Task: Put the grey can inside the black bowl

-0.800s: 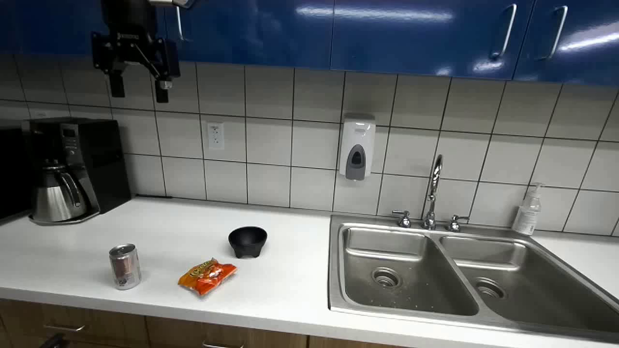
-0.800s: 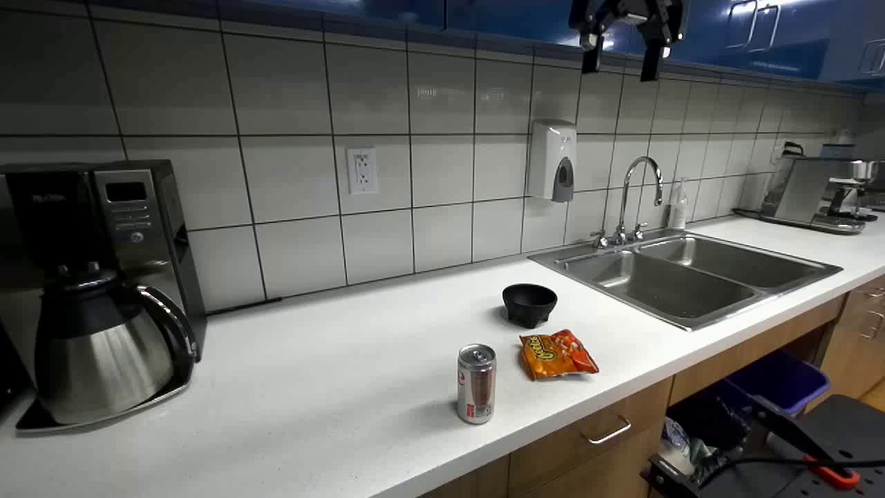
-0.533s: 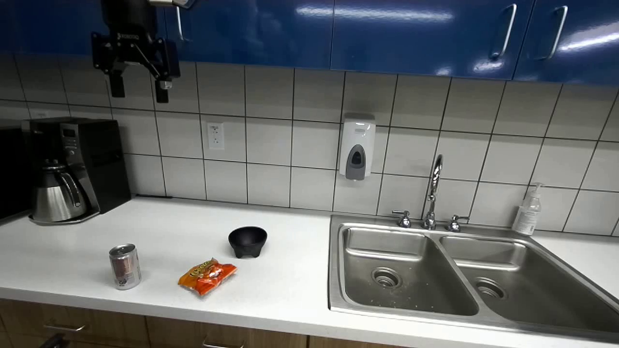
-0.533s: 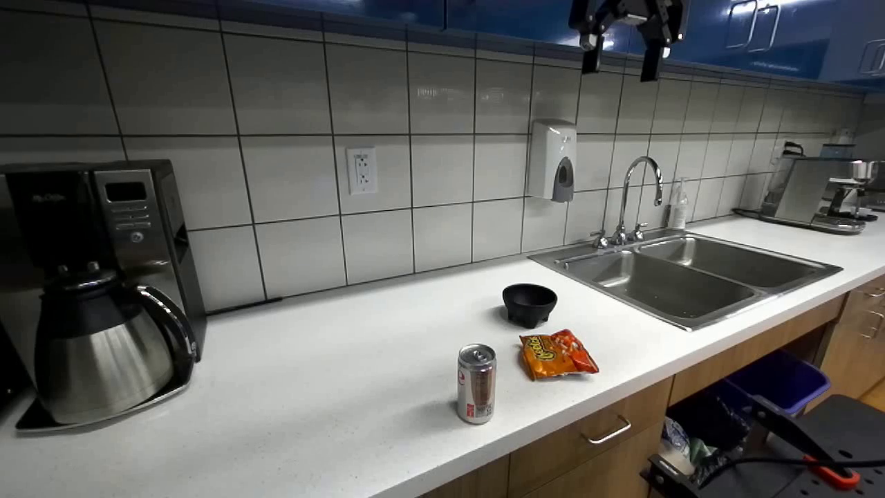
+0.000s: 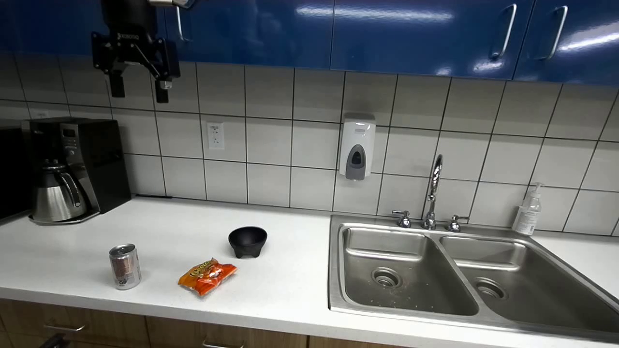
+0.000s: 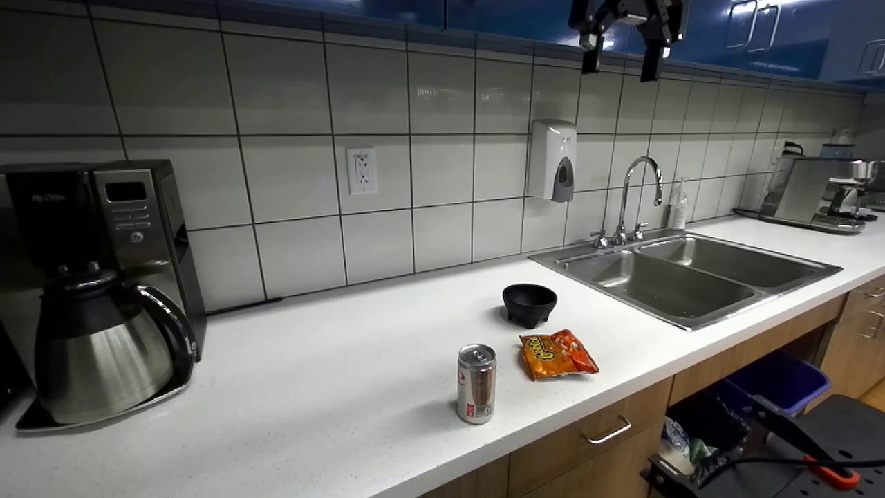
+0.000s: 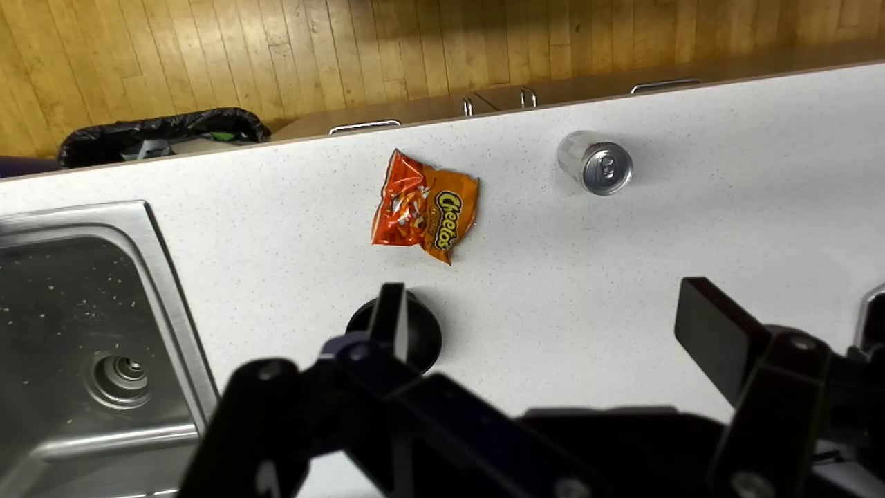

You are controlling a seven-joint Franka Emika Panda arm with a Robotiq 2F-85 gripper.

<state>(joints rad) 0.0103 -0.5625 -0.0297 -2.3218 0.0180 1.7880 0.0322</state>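
Observation:
The grey can [image 5: 125,267] stands upright near the front edge of the white counter, and also shows in an exterior view [image 6: 477,384] and the wrist view [image 7: 593,162]. The black bowl [image 5: 247,241] stands upright farther back, towards the sink, and also shows in an exterior view [image 6: 529,304]. In the wrist view the bowl [image 7: 426,332] is partly hidden behind one finger. My gripper [image 5: 140,96] is open and empty, high above the counter and apart from both things. It also shows in an exterior view [image 6: 621,71] and the wrist view [image 7: 543,304].
An orange snack packet [image 5: 207,276] lies between can and bowl. A coffee maker [image 5: 104,164] with a steel carafe [image 6: 104,366] stands at the counter's far end. The steel sink [image 5: 335,270] lies beyond the bowl. Blue cabinets [image 5: 251,34] hang above, behind the gripper.

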